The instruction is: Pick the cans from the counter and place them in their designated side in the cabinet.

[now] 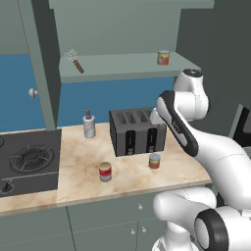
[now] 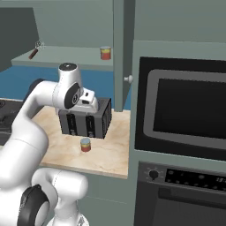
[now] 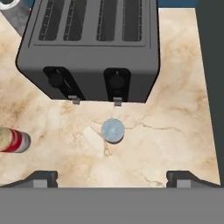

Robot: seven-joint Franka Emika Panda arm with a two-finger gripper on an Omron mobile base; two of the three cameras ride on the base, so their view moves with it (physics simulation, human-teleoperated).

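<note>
Two cans stand on the beige counter (image 1: 78, 162) in front of the toaster. The red can with a pale band (image 1: 105, 171) is on the left, and it lies at the left edge of the hand view (image 3: 13, 140). The orange-red can with a bluish-grey top (image 1: 155, 161) (image 2: 85, 144) is seen from straight above in the hand view (image 3: 113, 130). My gripper (image 3: 113, 179) hangs open above it, fingertips (image 3: 43, 177) wide apart with nothing between them. A third can (image 1: 163, 58) (image 2: 105, 53) stands on the cabinet shelf (image 1: 122, 68) at its right end.
A dark four-slot toaster (image 1: 136, 131) (image 3: 92, 48) sits right behind the cans. A pale pump bottle (image 1: 88, 125) stands left of it, next to the black stove (image 1: 29, 162). A whisk (image 1: 76, 62) lies on the shelf's left. An oven wall (image 2: 185, 110) bounds the counter's right.
</note>
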